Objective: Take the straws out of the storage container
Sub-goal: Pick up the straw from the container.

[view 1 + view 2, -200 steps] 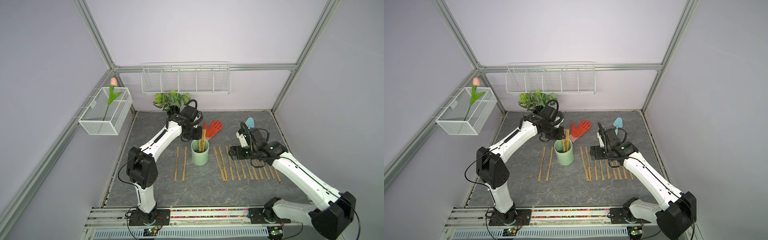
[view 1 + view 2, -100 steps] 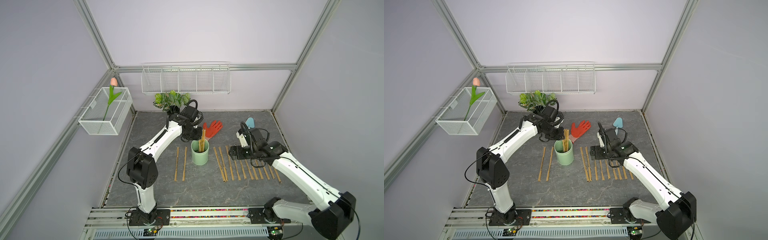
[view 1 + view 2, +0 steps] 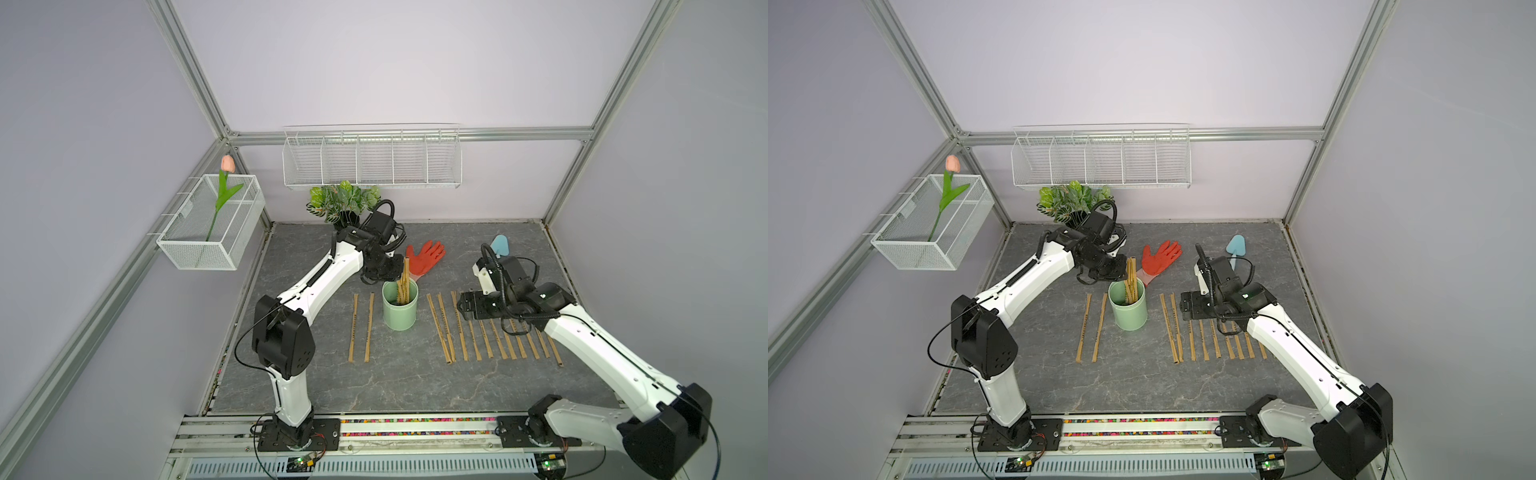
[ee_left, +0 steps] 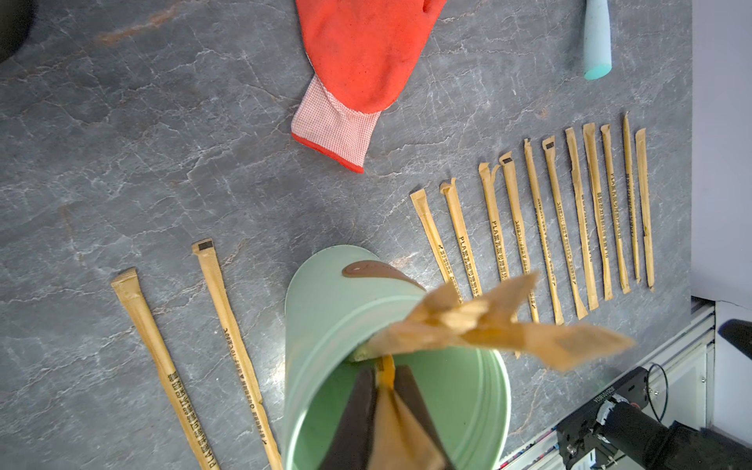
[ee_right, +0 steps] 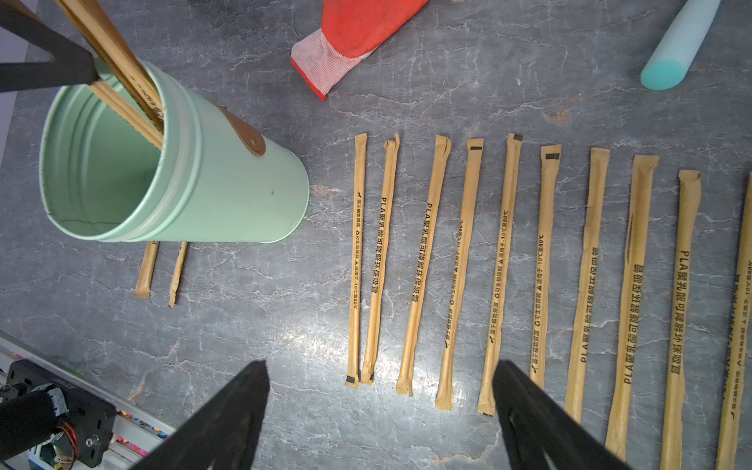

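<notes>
The mint-green storage container (image 3: 400, 309) (image 3: 1128, 309) stands upright mid-table with a few tan straws (image 3: 403, 282) (image 4: 488, 321) sticking out of it. My left gripper (image 3: 392, 271) (image 4: 384, 374) hangs over the container's rim, its dark fingers pinched on one straw. Two straws (image 3: 361, 326) lie left of the container and a row of several (image 3: 490, 332) (image 5: 504, 264) lies on its right. My right gripper (image 3: 467, 309) (image 5: 380, 378) hovers high over the far ends of that row, open, with nothing between its fingers.
A red glove (image 3: 426, 257) lies behind the container, and a pale blue tool (image 3: 500, 245) lies behind the right arm. A leafy plant in a black vase (image 3: 343, 203) stands at the back. White wire baskets (image 3: 372, 162) (image 3: 212, 228) hang on the walls.
The left gripper's jaws have drawn together on a straw above the container. Both arms and the straws on the table have stayed in place.
</notes>
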### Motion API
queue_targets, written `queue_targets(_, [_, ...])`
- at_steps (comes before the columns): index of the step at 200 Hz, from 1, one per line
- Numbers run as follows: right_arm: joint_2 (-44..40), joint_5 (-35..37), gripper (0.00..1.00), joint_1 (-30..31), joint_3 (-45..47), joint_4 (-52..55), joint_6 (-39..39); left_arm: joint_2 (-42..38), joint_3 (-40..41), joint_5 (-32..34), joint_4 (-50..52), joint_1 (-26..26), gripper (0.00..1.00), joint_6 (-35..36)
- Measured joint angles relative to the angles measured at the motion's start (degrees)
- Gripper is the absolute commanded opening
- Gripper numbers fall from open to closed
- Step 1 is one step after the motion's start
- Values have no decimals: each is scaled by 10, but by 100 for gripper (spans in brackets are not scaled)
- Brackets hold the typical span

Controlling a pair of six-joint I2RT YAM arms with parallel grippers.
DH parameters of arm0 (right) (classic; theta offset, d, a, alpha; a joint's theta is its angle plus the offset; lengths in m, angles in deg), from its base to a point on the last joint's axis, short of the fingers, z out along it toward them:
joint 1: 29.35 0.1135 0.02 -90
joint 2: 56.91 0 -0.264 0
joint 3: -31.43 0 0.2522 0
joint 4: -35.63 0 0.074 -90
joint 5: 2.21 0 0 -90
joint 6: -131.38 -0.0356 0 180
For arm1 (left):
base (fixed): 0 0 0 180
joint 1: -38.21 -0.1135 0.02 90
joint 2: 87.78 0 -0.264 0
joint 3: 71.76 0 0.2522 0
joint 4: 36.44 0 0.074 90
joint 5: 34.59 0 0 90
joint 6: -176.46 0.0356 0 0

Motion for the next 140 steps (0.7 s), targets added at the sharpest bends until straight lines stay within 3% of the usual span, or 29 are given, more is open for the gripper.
queue_targets(83, [0, -9, 89, 0, 0, 0, -4, -28, -20, 5, 34, 0, 13, 8])
queue_targets(140, [0, -11, 89, 0, -2, 0, -4, -36, -93, 21, 73, 0, 10, 21])
